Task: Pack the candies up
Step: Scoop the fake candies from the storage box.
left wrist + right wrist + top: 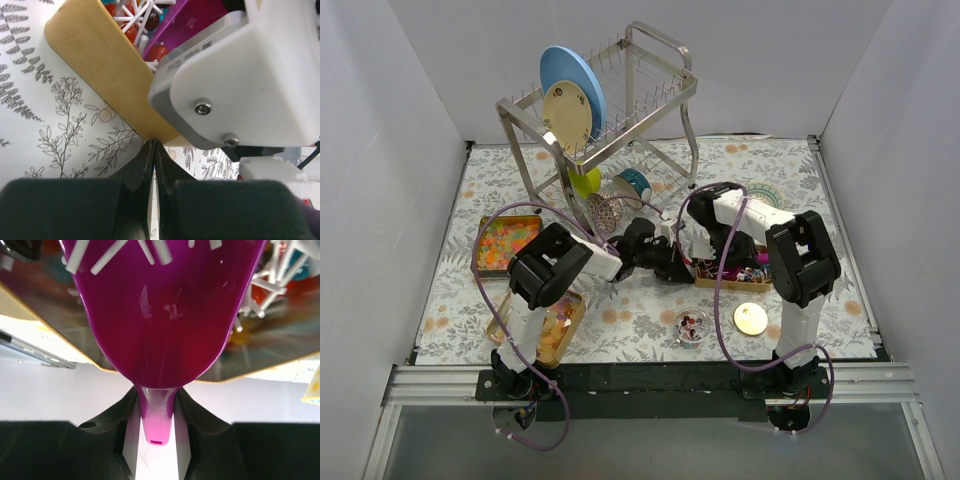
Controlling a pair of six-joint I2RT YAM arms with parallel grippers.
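Near the front edge of the flower-patterned table [640, 335], a small clear round jar [692, 325] is holding a few candies. A round gold metal lid [751, 318] is lying just beside it to the right. Toward the front-left corner, glossy yellow-orange gummies [558, 335] are sitting in a shallow gold tray, partly under the left arm.

At mid-table, the left gripper [154, 147], its fingers pressed together on nothing, is touching the corner of a second shallow gold tray [100, 65]. It is probably bracing that tray. Inside are lying the red and blue lollipops on white sticks, light, loose and likely slippery. They look too small to pinch one at a time, so sliding under the heap seems the better way.

The right gripper [157, 400] is clamping the narrow handle of a stiff purple plastic scoop [165, 315], whose bowl is resting among those pieces. The slim handle may twist under load.

Further back on the left, tiny red-orange-yellow bits [505, 243] are filling a third tray. At the far edge, a steel dish rack [655, 95] is standing.
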